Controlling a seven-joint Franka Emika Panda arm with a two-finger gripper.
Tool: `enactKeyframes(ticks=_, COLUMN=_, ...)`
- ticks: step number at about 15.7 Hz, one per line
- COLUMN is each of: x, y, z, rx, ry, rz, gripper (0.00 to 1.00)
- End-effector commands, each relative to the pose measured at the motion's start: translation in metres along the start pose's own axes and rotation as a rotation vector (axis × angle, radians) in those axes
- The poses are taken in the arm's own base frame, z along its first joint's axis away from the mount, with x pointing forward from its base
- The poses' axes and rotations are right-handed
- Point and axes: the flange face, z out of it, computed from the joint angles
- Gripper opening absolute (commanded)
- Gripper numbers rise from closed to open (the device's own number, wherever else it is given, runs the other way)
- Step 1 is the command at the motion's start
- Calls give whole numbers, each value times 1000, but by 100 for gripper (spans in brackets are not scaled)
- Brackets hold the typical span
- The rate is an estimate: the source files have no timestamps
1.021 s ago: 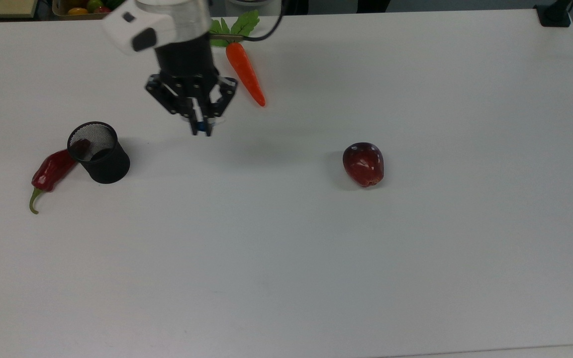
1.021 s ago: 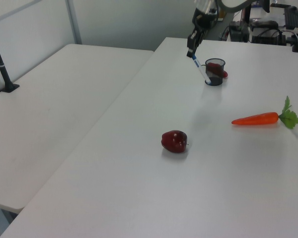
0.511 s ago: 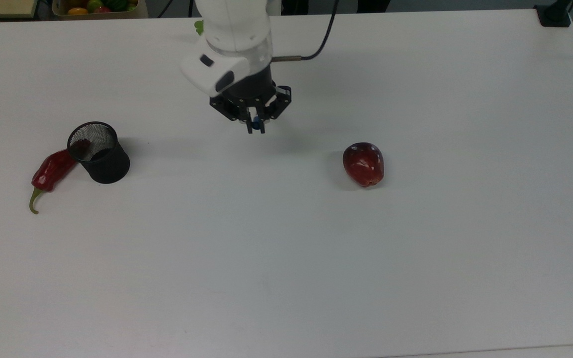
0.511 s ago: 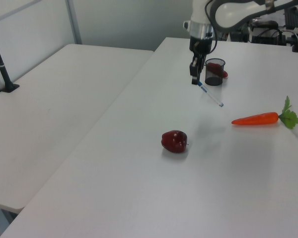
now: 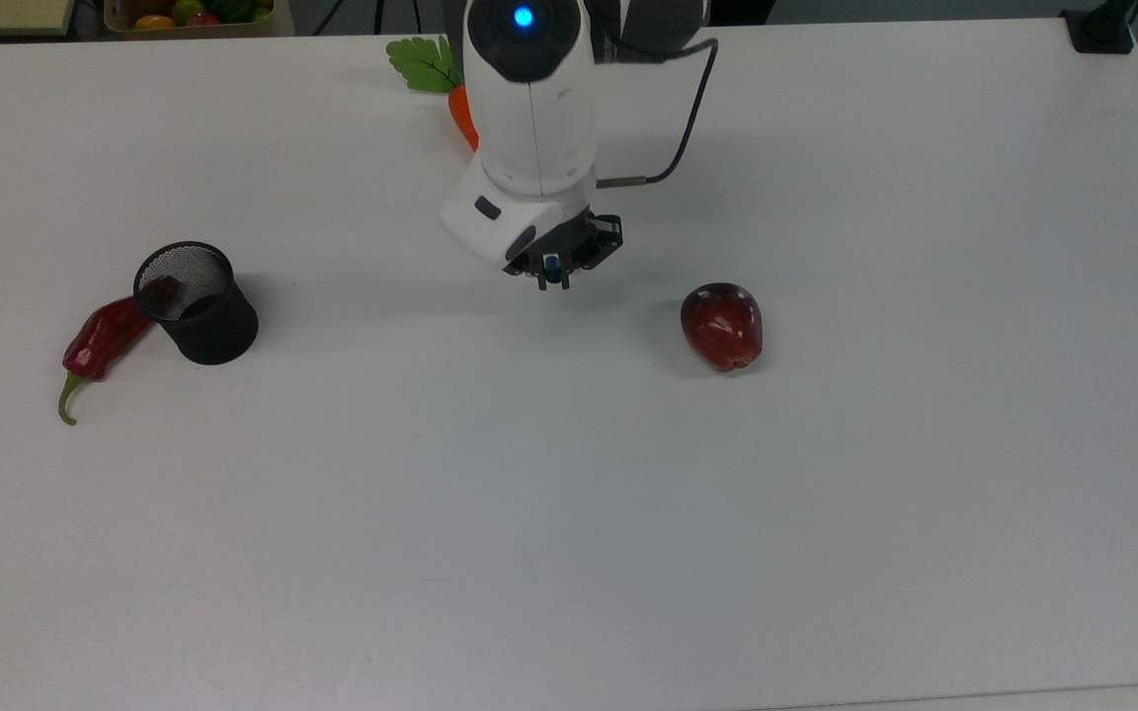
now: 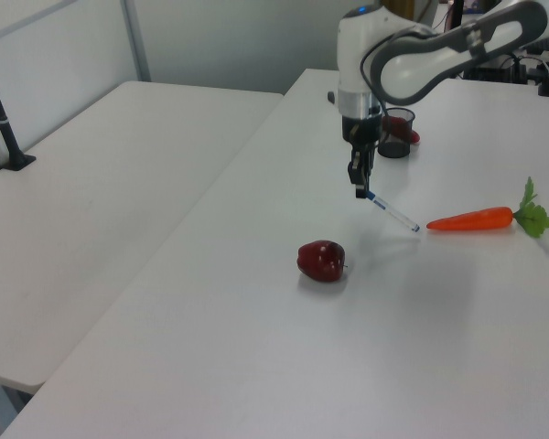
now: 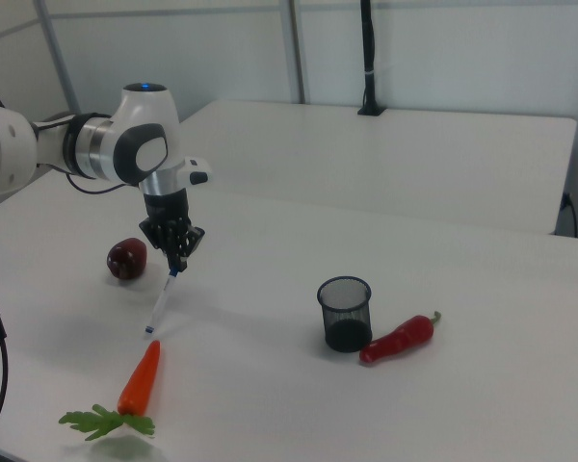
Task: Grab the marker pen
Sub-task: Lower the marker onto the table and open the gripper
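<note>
- The black two-finger pincer [image 5: 554,278] [image 6: 359,189] [image 7: 176,264] is clenched on the upper, blue-capped end of the slim white marker pen with a blue cap [image 6: 390,209] [image 7: 161,302], with no gap showing between finger and pen.
- The pen hangs at a slant from the pincer, clear of the white counter [image 5: 569,513]. In the left view its free end points down and towards the frame's right, and in the right view down and slightly left. In the top view, just above the frame's centre, its blue tip [image 5: 552,265] peeks out between the fingers.
- The dark red apple [image 5: 722,325] [image 6: 321,261] [image 7: 126,259] lies near the pincer, to its right in the top view.
- The orange toy carrot with green leaves [image 6: 480,219] [image 7: 135,385] lies just beyond the pen's free end in the left view. In the top view the white arm [image 5: 530,109] covers most of it at the frame's top.
- The black mesh cup [image 5: 197,303] [image 6: 394,133] [image 7: 344,314] stands well apart at mid-left of the top view, with the red chilli pepper with a green stalk [image 5: 100,343] [image 7: 398,338] touching its side.
- Nothing stands between the pincer and the counter below.
- Compared with a second ago, the pincer has travelled from beside the cup towards the apple, carrying the pen, while the fruit and cup have kept their places.
</note>
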Motion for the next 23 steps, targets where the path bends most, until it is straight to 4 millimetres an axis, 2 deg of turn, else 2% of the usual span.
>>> enactKeyframes(ticks=1, x=3, y=-3, z=11, rx=2, ry=-12, rz=6, gripper=15)
enactKeyframes(ticks=5, x=8, y=-3, z=20, rx=2, ry=8, rz=9, gripper=25)
enactKeyframes(ticks=7, x=8, y=-3, z=20, rx=2, ry=7, rz=9, gripper=36)
enactKeyframes(ticks=8, x=8, y=-3, z=20, rx=2, ry=7, rz=9, gripper=45)
enactKeyframes(ticks=9, x=8, y=-3, z=20, rx=2, ry=7, rz=9, gripper=59)
enactKeyframes(ticks=10, x=8, y=-4, z=19, rx=0, ry=7, rz=11, gripper=79)
enactKeyframes(ticks=11, x=8, y=-3, z=18, rx=-8, ry=7, rz=29, gripper=95)
enactKeyframes(ticks=12, x=8, y=-4, z=17, rx=-11, ry=10, rz=54, gripper=100)
enactKeyframes(ticks=15, x=6, y=-3, z=3, rx=-36, ry=22, rz=57, gripper=100)
enactKeyframes(ticks=18, x=-3, y=-1, z=-29, rx=-65, ry=42, rz=49, gripper=100)
enactKeyframes(ticks=23, x=-29, y=10, z=-90, rx=-138, ry=43, rz=35, gripper=100)
